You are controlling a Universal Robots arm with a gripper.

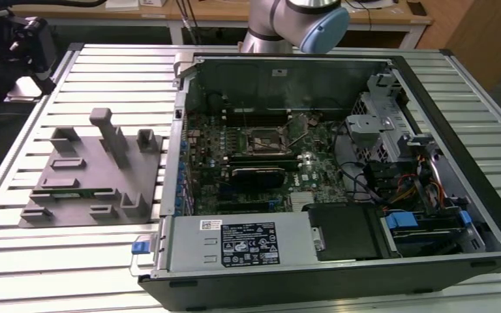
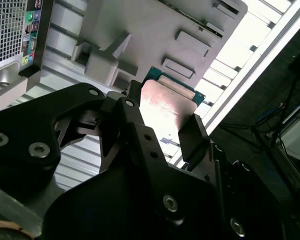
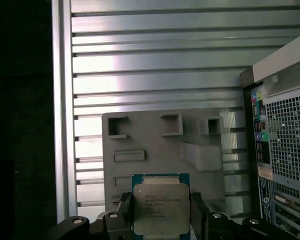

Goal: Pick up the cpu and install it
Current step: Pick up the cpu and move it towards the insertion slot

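Observation:
The cpu (image 3: 160, 207) is a flat square chip with a silver top plate and a green rim, and my gripper (image 3: 160, 216) is shut on it, one black finger on each side edge. The second wrist view shows the cpu (image 2: 167, 107) clamped in the gripper (image 2: 165, 120) well above the table. Under it lies the grey fixture plate (image 3: 155, 140), with the rear of the computer case (image 3: 285, 150) beside it. In the exterior view, the motherboard socket (image 1: 266, 139) sits in the middle of the open computer case (image 1: 338, 65). The arm (image 1: 294, 26) stands behind the case.
The grey fixture plate (image 1: 68, 189), with raised blocks and posts, lies on the slatted metal table (image 1: 102, 254) at the exterior view's left of the case. Inside the case are a power supply (image 1: 237, 241), drive cages (image 1: 381, 130) and cables (image 1: 407, 189). The table edge (image 3: 62, 125) borders dark floor.

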